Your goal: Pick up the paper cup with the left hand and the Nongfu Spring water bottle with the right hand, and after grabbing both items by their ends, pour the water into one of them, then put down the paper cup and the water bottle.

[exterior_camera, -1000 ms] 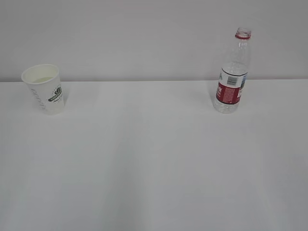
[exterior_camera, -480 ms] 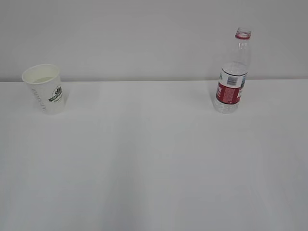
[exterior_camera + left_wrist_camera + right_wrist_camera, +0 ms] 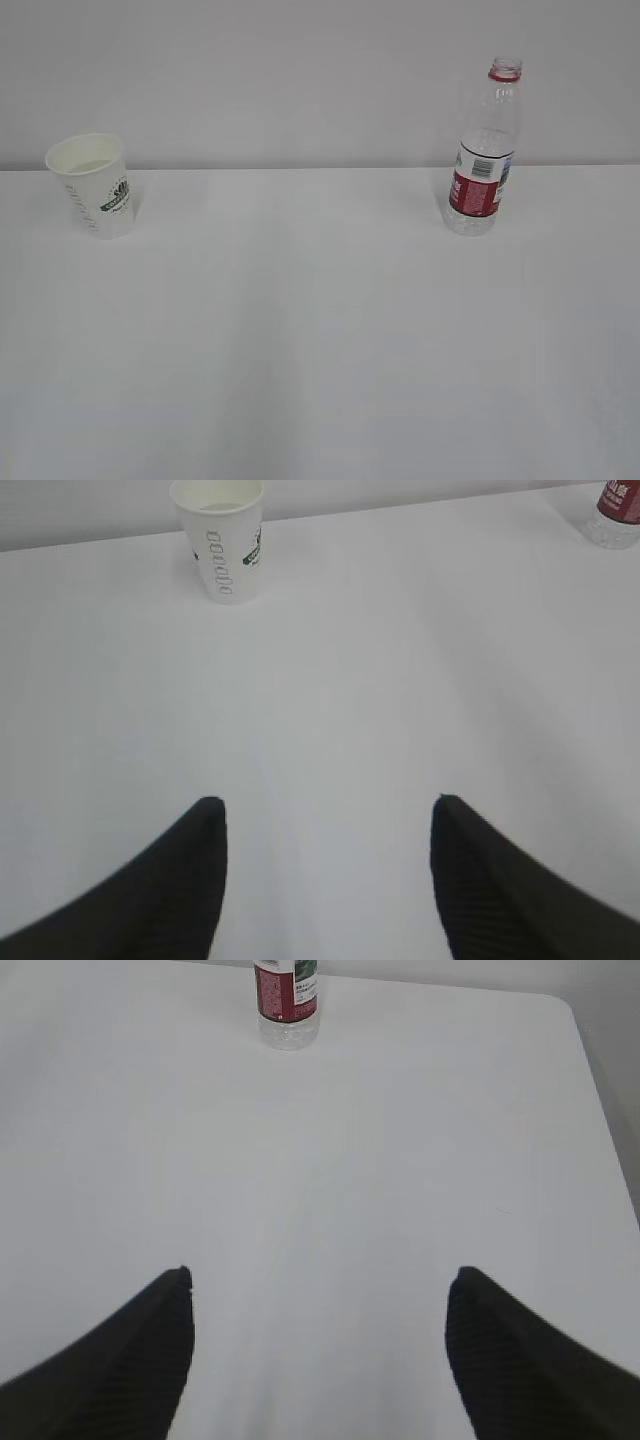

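The white paper cup point(image 3: 93, 184) with a dark green logo stands upright at the table's far left; the left wrist view shows the paper cup point(image 3: 221, 537) far ahead. The clear Nongfu Spring water bottle point(image 3: 484, 150), uncapped with a red label, stands upright at the far right, and its lower part point(image 3: 287, 998) shows in the right wrist view. My left gripper point(image 3: 325, 805) is open over bare table, far short of the cup. My right gripper point(image 3: 320, 1278) is open too, far from the bottle. Neither arm appears in the exterior view. Whether water is in the bottle I cannot tell.
The white table point(image 3: 320, 330) runs back to a pale wall. Its right edge point(image 3: 600, 1090) shows in the right wrist view.
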